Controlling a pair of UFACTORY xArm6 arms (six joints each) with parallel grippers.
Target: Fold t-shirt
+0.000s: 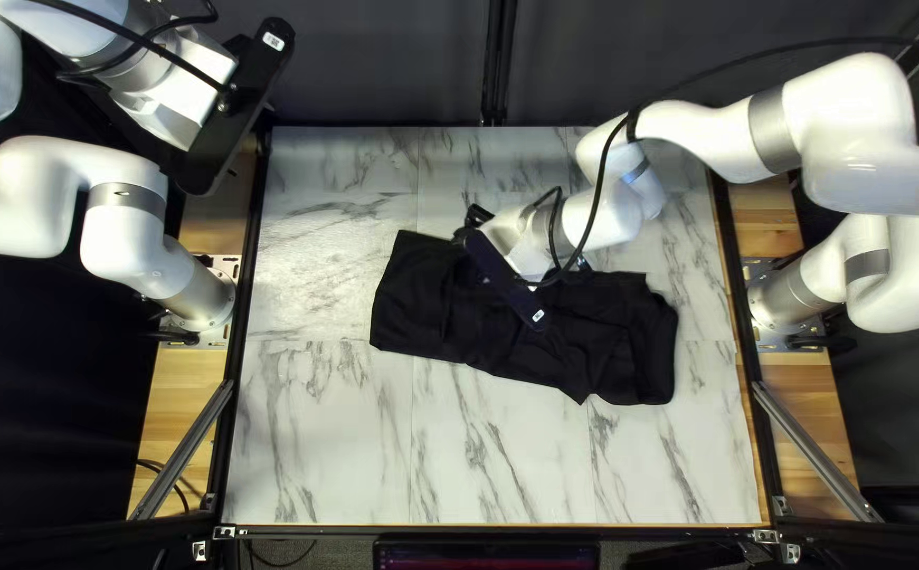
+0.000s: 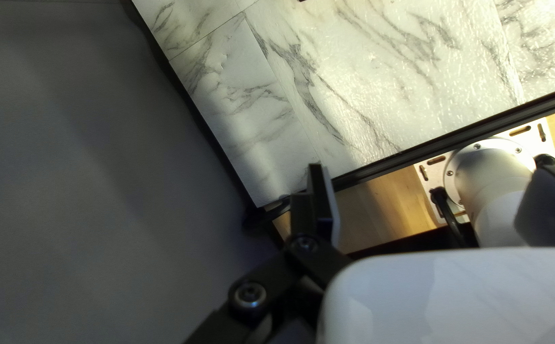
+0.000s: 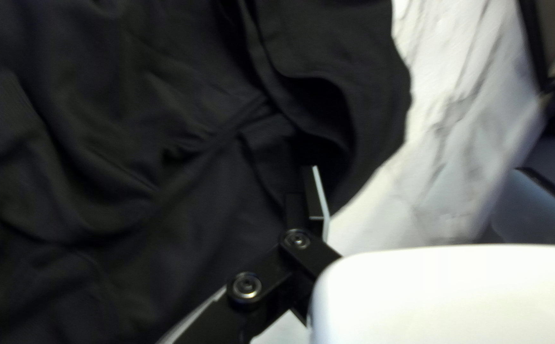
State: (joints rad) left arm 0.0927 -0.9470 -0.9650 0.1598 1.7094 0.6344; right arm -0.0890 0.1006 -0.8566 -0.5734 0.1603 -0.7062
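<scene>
Shirt [image 3: 131,127], black and creased, lies right under the right jaws, which reach in beside a hollow fold near its edge; I cannot tell whether they are apart, together or clamped on cloth. It makes a long, slanting band across the middle of the surface [image 1: 322,454], with the right arm [image 1: 692,127] stretched over its far side.

The sides look roughly turned in, so squaring up before the fold across seems the step. Take every layer at the edge, lift low, carry slowly and lay it down flat; a pinch of the top layer alone would open the hollow and drag wrinkles. Flatten the ragged near edge first.

The surface is white with grey marbling, a pale ground that shows the outline well. Wood [image 1: 179,396] runs along both sides, carrying the arm bases. The left arm [image 1: 190,95] is raised by the far left corner, its jaws off the cloth; their state I cannot tell. Dark curtain [image 1: 396,63] hangs behind.
</scene>
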